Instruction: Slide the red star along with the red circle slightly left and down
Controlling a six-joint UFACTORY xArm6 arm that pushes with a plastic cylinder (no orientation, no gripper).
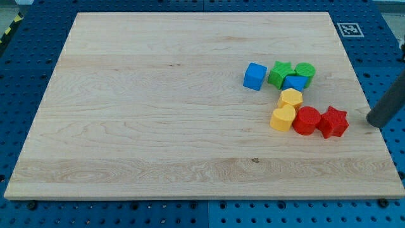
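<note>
The red star [333,121] lies on the wooden board [158,114] at the view's right, touching the red circle [307,120] on its left. The red circle touches a yellow block [283,118] on its left. My tip [373,121] comes in from the view's right edge as a dark rod and sits to the right of the red star, a short gap away, not touching it.
A second yellow block [291,98] sits just above the first. Above it cluster a blue cube [255,76], a green star [280,73], a small blue block [295,83] and a green block [305,71]. The board's right edge is near my tip.
</note>
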